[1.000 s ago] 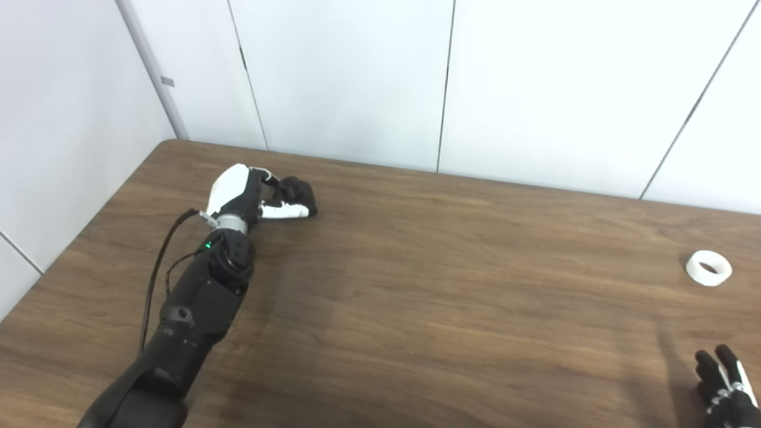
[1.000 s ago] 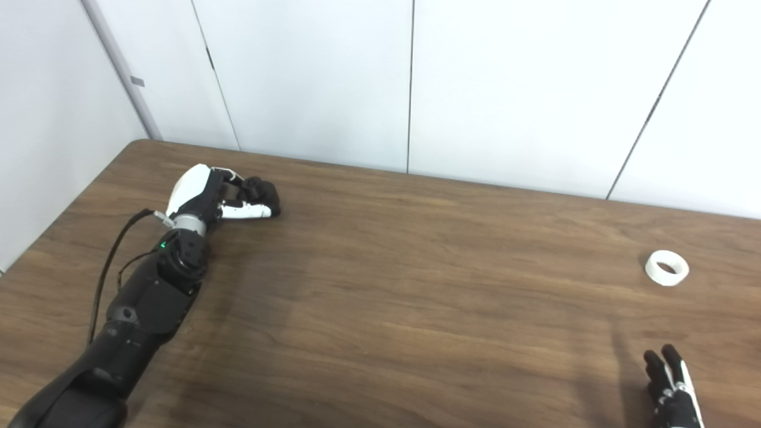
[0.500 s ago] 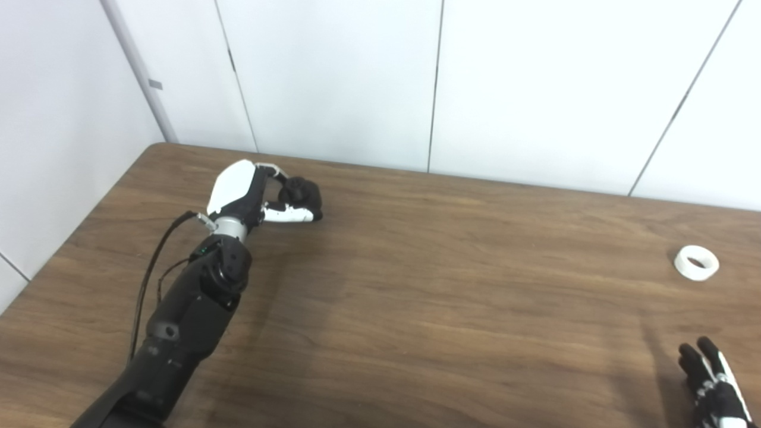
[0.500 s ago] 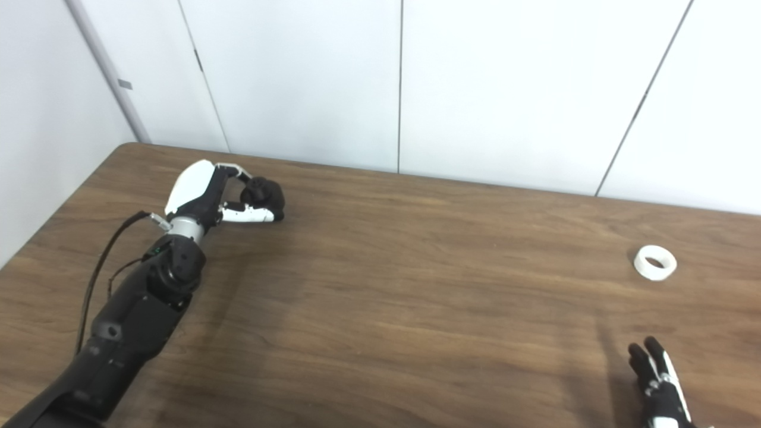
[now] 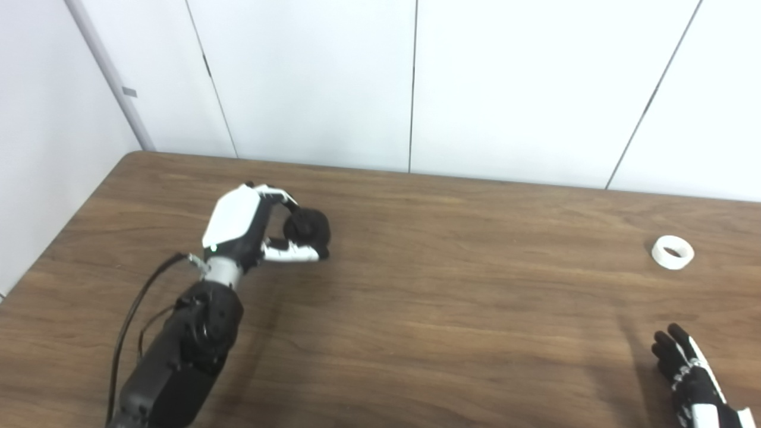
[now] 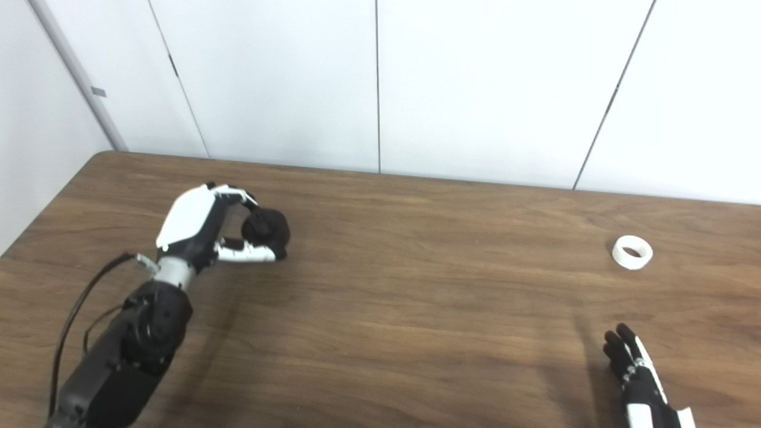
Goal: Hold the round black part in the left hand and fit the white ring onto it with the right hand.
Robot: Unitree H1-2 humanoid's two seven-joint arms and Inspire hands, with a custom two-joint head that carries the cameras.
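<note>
My left hand (image 5: pixel 252 229) is shut on the round black part (image 5: pixel 307 227), held between fingers and thumb just above the table at the left. The same part shows in the right eye view (image 6: pixel 267 227). The white ring (image 5: pixel 672 252) lies flat on the table at the far right, also seen in the right eye view (image 6: pixel 632 252). My right hand (image 5: pixel 689 377) is at the bottom right corner, fingers extended and apart, empty, well short of the ring.
The brown wooden table (image 5: pixel 452 321) fills the view, its back edge against white wall panels (image 5: pixel 410 83). A black cable (image 5: pixel 128 315) runs along my left forearm. The table's left edge is close to my left arm.
The camera has shifted. My left hand has lifted the black part off the table and drawn it nearer and slightly right. My right hand has risen a little further into view.
</note>
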